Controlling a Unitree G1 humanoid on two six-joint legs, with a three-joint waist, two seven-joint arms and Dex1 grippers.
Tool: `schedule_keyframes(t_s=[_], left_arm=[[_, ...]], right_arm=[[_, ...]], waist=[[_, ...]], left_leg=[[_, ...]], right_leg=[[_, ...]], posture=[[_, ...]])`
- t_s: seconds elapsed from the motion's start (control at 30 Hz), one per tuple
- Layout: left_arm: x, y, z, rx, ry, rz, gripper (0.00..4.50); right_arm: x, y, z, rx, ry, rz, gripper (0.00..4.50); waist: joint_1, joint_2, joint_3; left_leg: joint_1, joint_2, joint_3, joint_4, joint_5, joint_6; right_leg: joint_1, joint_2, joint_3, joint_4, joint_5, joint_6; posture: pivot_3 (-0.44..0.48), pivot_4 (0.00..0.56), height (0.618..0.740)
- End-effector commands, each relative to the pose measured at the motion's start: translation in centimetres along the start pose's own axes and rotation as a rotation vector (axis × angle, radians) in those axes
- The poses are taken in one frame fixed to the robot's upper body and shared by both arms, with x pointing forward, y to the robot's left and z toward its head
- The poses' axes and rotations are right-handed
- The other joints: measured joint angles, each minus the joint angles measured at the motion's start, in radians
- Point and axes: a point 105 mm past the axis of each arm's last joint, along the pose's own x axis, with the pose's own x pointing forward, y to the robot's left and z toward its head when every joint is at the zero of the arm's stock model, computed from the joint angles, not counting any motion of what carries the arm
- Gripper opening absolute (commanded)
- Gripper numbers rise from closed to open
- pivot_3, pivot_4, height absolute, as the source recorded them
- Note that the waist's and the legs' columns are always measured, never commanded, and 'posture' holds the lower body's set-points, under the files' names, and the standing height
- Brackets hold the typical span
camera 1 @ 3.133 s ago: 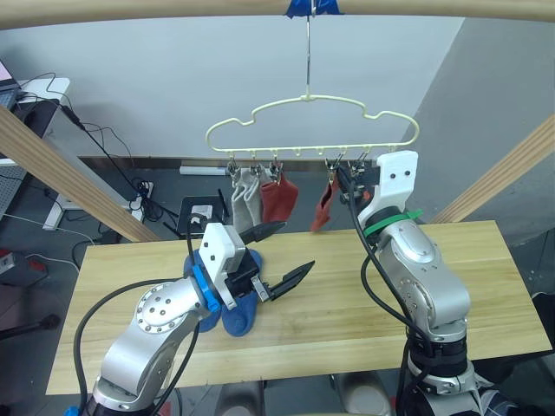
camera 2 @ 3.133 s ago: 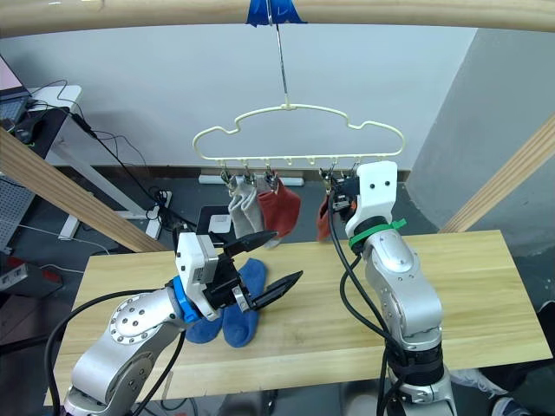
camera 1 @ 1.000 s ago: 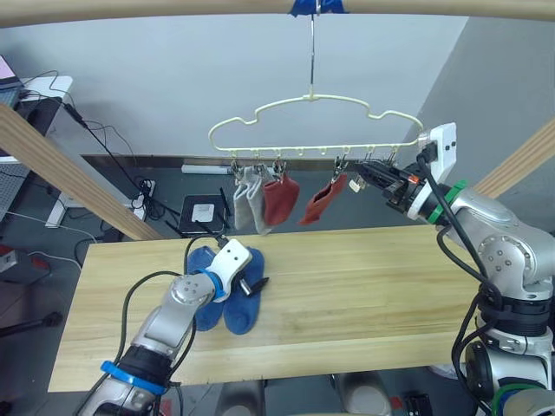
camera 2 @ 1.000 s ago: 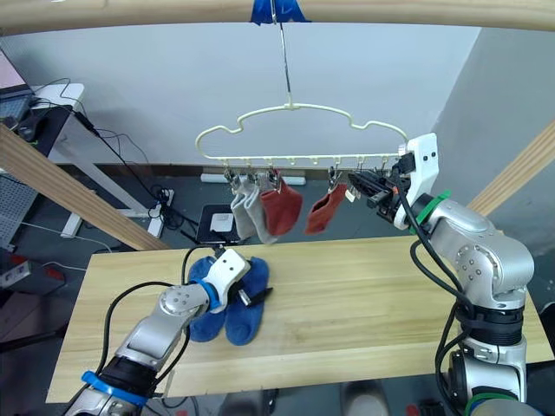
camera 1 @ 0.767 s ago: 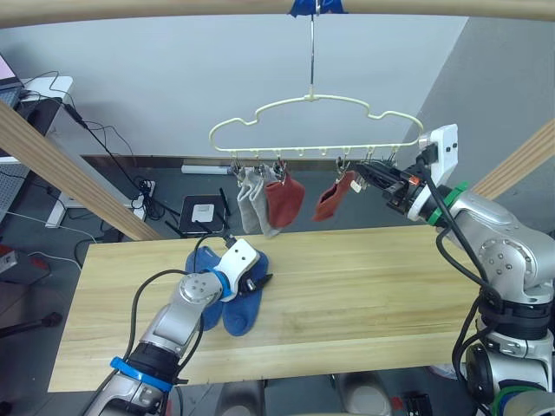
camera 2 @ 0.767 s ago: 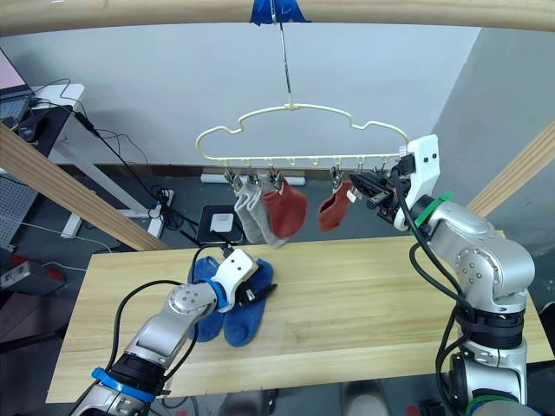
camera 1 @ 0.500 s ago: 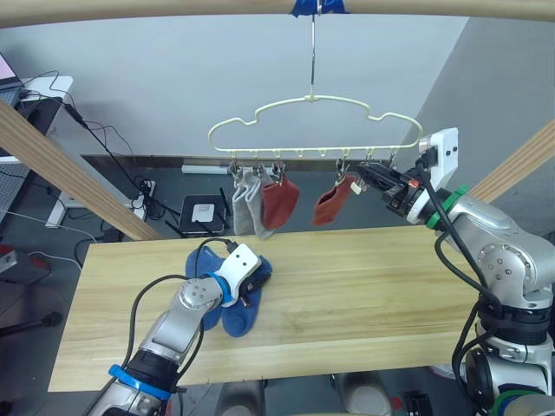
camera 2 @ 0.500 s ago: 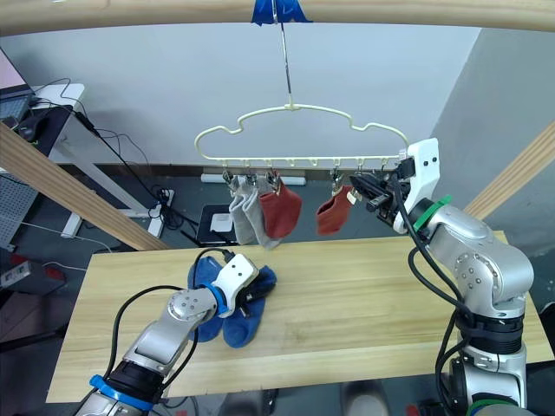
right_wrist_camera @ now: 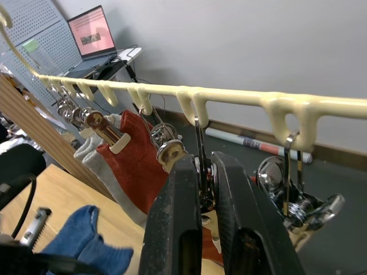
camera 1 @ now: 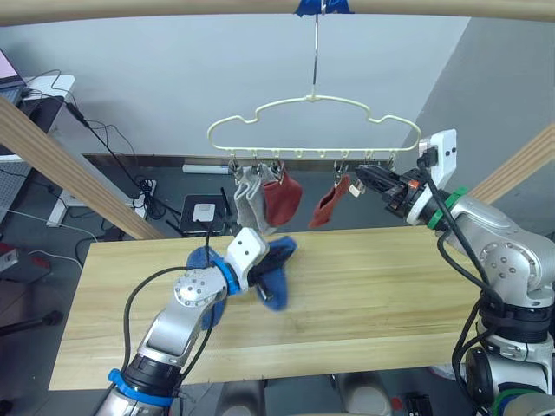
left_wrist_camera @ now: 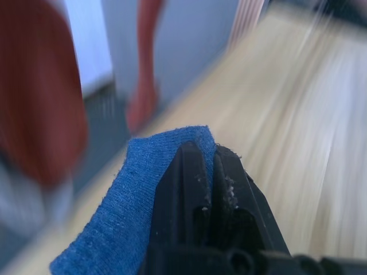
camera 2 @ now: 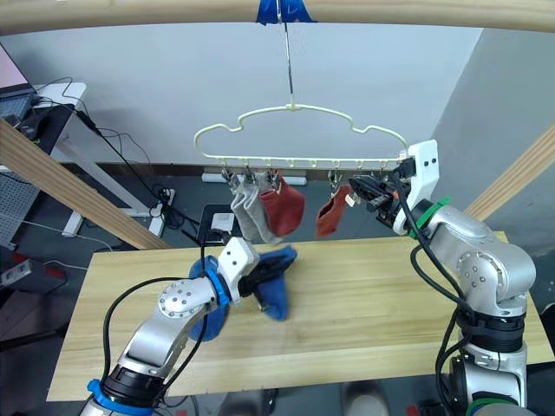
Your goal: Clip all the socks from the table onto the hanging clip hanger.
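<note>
My left gripper (camera 1: 260, 279) is shut on a blue sock (camera 1: 277, 269) and holds it just above the table (camera 1: 373, 295); the left wrist view shows the sock's edge (left_wrist_camera: 120, 217) pinched between the black fingers (left_wrist_camera: 189, 183). A second blue sock (camera 2: 212, 319) lies on the table, partly hidden behind my left arm. The cream clip hanger (camera 1: 312, 102) hangs from the top pole. Two grey socks (camera 1: 246, 195) and two rust-red socks (camera 1: 283, 198) hang from it. My right gripper (camera 1: 364, 179) is shut on one metal clip (right_wrist_camera: 200, 172) near the hanger's right end.
Slanted wooden poles (camera 1: 61, 169) flank the table on both sides, and a horizontal pole (camera 1: 173, 7) carries the hanger's hook. Behind the table, cables and a power strip (camera 1: 143, 204) lie on the floor. Two free clips (right_wrist_camera: 166, 150) hang along the hanger's bar.
My left gripper has closed on one blue sock and lifted it up and to the right off the table. The right gripper has stayed on the clip.
</note>
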Motion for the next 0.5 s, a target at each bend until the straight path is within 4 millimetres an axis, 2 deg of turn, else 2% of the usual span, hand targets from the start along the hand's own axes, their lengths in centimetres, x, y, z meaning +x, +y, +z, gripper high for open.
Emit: schedule_keyframes(t_s=[0.03, 0.1, 0.23, 0.5], left_arm=[[0.1, 0.1, 4.6, 0.286, -0.217, -0.013, 0.02], [0.5, -0.1, 5.1, 0.397, -0.262, -0.009, 0.02], [1.7, 0.2, 5.7, 0.495, -0.318, 0.036, 0.02], [4.2, -0.2, 6.4, 0.566, -0.370, 0.027, 0.02]], right_arm=[[-0.5, -1.2, 0.4, 0.156, 0.023, -0.054, 0.04], [-0.4, -1.1, 1.1, 0.216, 0.014, -0.040, 0.04], [-0.2, -0.1, 2.1, 0.288, 0.004, 0.003, 0.04], [0.0, 1.3, 2.3, 0.355, 0.011, 0.051, 0.04]], waist=[[0.000, 0.000, 0.000], [0.000, 0.000, 0.000], [-0.001, 0.000, 0.000], [-0.013, 0.000, 0.000]], left_leg=[[-0.001, 0.000, 0.000, 0.002, 0.000, 0.000], [-0.002, 0.000, 0.001, 0.004, 0.000, 0.000], [-0.003, -0.001, 0.001, 0.006, 0.000, 0.001], [-0.004, -0.001, 0.001, 0.006, 0.000, 0.001]], right_leg=[[0.000, 0.000, 0.000, 0.000, 0.001, 0.000], [0.000, 0.000, 0.000, 0.000, 0.003, 0.000], [0.000, 0.000, 0.001, 0.000, 0.005, 0.001], [-0.001, 0.000, 0.000, 0.000, 0.005, 0.001]], posture=[[-0.175, 0.288, 0.740], [-0.183, 0.287, 0.740], [-0.199, 0.290, 0.740], [-0.208, 0.292, 0.740]])
